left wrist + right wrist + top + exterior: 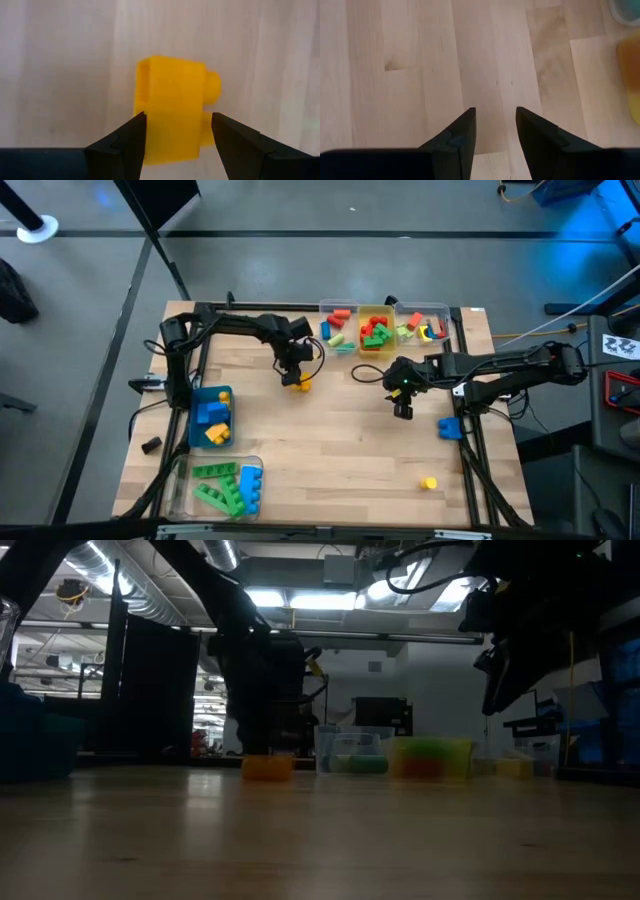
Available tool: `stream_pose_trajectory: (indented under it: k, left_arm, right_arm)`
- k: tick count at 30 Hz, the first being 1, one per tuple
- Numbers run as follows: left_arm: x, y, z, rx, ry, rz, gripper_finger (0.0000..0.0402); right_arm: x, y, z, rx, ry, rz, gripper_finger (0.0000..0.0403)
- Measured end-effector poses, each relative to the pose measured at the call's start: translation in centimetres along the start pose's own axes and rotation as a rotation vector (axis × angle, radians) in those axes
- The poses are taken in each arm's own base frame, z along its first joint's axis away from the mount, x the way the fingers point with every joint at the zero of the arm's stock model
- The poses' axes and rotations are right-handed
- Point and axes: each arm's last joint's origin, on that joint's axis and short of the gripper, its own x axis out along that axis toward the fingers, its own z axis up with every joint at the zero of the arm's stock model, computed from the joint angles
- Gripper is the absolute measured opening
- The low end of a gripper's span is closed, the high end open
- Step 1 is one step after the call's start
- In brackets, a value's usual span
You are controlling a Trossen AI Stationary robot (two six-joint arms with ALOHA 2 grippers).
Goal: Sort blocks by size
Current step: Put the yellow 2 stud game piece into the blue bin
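A yellow studded block (172, 107) lies on its side on the wooden table; it also shows in the high view (301, 385) and the low view (267, 768). My left gripper (177, 125) is open and points down over it, one finger on either side, with a gap showing at one finger. My right gripper (495, 120) is open and empty above bare table, right of centre in the high view (402, 406). A blue block (450, 427) and a small yellow block (428, 482) lie loose on the table's right part.
Three bins with red, green and yellow blocks stand along the far edge: one clear (338, 326), one yellow (376, 332), one clear (426, 325). At the left stand a blue bin (212, 418) and a clear bin (226, 486) holding green and blue bars.
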Motion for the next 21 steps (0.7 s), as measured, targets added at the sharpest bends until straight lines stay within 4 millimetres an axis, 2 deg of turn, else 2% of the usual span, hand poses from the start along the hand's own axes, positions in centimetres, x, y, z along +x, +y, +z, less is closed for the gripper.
stream_pose_trajectory:
  k: [14,17,21]
  left_arm:
    - [1.3,-2.4,0.0,0.061,0.063,-0.018,0.0201]
    - [1.5,-2.8,0.1,0.066,0.066,-0.020,0.0183]
    - [1.7,-3.2,0.1,0.075,0.070,-0.026,0.0138]
  right_arm:
    - [0.0,0.0,0.0,0.000,-0.001,0.000,0.0140]
    - [0.0,0.0,0.0,0.000,-0.001,0.000,0.0140]
    - [0.0,0.0,0.0,0.000,-0.001,0.000,0.0140]
